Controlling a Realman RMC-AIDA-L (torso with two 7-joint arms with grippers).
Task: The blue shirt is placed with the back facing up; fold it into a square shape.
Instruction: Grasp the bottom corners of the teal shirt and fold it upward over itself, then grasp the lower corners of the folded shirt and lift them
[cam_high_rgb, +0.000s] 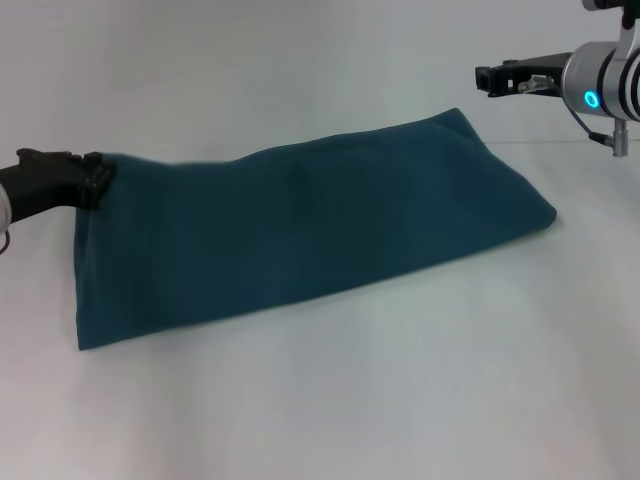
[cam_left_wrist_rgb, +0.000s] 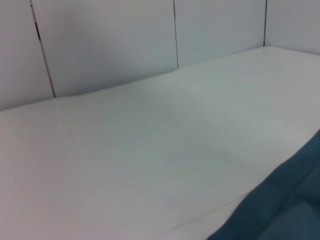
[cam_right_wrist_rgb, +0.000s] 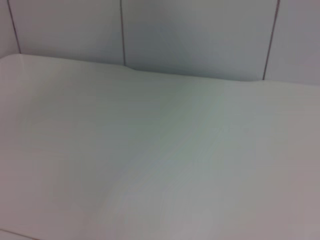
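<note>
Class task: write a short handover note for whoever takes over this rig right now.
Left gripper: at the shirt's left far corner, touching the cloth.
Right gripper: raised above the table, beyond the shirt's right far corner, holding nothing.
Shirt: folded into a long band lying across the table.
Done: lengthwise fold.
Left: fold the band crosswise into a square.

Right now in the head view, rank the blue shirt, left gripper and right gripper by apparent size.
1. blue shirt, by far.
2 and 3. right gripper and left gripper: both small, at different distances and partly cropped, so unranked.
</note>
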